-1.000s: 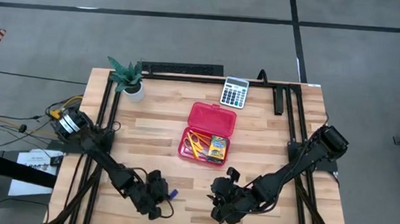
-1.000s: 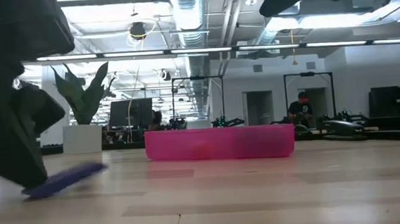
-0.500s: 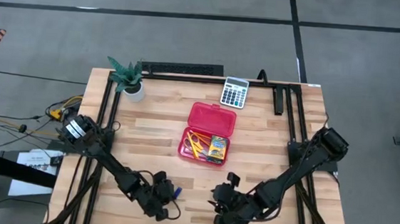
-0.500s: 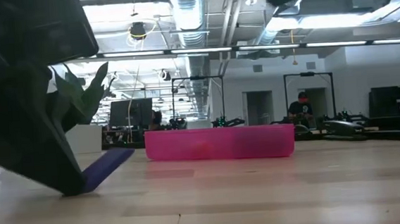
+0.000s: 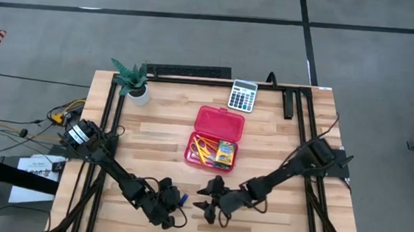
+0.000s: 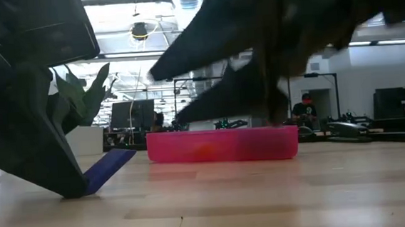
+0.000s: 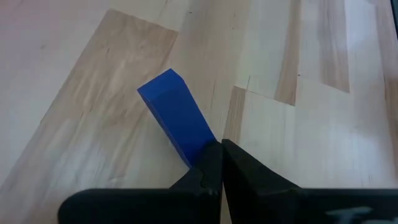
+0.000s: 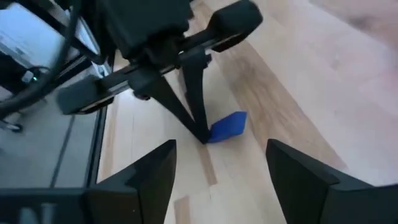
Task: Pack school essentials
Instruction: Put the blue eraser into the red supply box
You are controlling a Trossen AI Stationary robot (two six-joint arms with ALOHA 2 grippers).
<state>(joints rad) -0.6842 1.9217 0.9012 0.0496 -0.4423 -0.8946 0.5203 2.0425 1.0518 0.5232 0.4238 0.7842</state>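
Pinching the small blue rectangular piece by just one end, the left gripper has its fingers shut tight on it near the front edge of the wooden table, left of centre. The free end juts out and tilts up off the wood.

Right gripper sits just beside it with fingers spread wide and nothing in them, pointing at the blue piece, so my guess is a handover or some help with the grip.

Red plastic hinged case lies open mid-table, scissors, pencils and crayon box already in it. Grey calculator is at the back edge, potted plant at the back left corner.

Risk, I'd say: that grip is so shallow the piece could pivot or pop out on the lift. The two grippers are also close enough to bump.
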